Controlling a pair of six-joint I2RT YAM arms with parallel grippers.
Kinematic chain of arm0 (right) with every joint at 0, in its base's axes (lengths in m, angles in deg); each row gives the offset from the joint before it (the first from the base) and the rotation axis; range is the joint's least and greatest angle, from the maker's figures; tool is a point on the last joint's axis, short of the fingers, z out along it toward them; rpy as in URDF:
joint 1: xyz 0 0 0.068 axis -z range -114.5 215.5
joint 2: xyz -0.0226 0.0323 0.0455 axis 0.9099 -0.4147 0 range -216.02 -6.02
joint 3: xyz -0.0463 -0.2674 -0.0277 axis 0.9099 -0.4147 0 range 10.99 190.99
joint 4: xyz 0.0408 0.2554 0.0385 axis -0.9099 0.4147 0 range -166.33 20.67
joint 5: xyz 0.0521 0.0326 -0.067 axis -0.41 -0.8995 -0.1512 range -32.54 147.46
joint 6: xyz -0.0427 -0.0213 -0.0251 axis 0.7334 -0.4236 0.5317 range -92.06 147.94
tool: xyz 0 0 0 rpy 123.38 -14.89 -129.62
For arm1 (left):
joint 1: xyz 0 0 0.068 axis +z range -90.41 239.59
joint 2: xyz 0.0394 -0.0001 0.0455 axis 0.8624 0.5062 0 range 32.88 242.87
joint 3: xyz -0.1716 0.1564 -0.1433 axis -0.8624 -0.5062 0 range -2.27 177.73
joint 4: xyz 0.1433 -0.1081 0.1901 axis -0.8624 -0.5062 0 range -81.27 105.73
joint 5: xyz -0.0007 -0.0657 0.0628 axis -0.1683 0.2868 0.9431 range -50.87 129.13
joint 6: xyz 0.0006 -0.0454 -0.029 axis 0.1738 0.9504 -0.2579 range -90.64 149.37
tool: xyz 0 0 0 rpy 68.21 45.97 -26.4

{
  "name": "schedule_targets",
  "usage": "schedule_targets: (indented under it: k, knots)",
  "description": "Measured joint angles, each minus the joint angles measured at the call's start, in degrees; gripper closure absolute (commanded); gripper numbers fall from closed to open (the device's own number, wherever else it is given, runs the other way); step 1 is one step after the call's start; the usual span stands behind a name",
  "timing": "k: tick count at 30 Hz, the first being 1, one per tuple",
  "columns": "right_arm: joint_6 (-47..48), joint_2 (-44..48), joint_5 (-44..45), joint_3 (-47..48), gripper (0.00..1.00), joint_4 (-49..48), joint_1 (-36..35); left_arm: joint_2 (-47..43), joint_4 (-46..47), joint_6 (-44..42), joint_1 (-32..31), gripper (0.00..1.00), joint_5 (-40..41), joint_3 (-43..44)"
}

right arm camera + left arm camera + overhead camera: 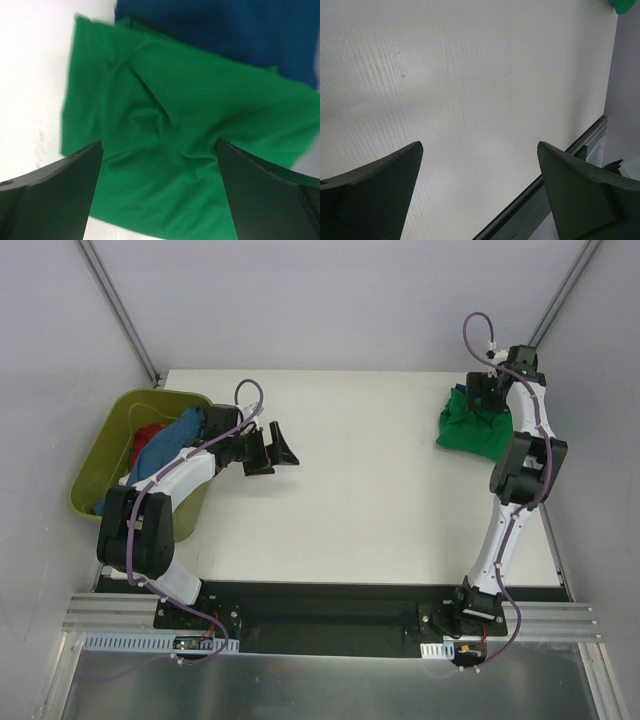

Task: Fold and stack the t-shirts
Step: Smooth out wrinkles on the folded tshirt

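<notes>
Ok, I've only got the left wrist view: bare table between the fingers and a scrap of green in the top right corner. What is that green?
Observer: A green t-shirt, lying at the far right corner of the table.
Operator: Is the other arm holding it?
Observer: No. The right gripper hangs over it with its fingers wide apart and nothing between them.
Operator: And where are the other shirts?
Observer: A mid-blue shirt and a red shirt sit in the olive tub at the table's left edge.
</notes>
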Motion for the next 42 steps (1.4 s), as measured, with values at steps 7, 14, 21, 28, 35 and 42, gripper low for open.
schedule_targets:
  k: [7, 14, 21, 28, 35, 42]
  knots:
    - [1.6, -10.9, 2.9, 9.2, 0.03, 2.7, -0.3, 0.9, -0.3, 0.0, 0.0, 0.01, -0.3, 1.1]
    - [-0.6, -17.2, 7.1, 16.3, 0.03, -3.4, 0.2, 3.2, -0.4, 0.0, 0.0, 0.01, -0.3, 1.7]
    - [-2.2, -17.5, 2.4, 13.9, 0.03, -9.4, 0.8, 4.7, -0.4, 0.0, 0.0, 0.01, -0.5, 2.6]
    - [-4.4, -12.9, -0.5, 10.3, 0.03, -10.1, 1.4, 4.8, -0.4, 0.0, 0.0, 0.01, -1.6, 2.8]
    - [-4.7, 0.2, 2.3, 5.5, 0.03, -11.3, 1.4, 4.6, -0.4, 0.0, 0.0, 0.01, -1.6, 2.8]
    - [-6.6, 2.8, 1.8, 5.7, 0.05, -12.5, 3.2, 3.8, -0.4, 0.0, 0.0, 0.01, -1.6, 2.6]
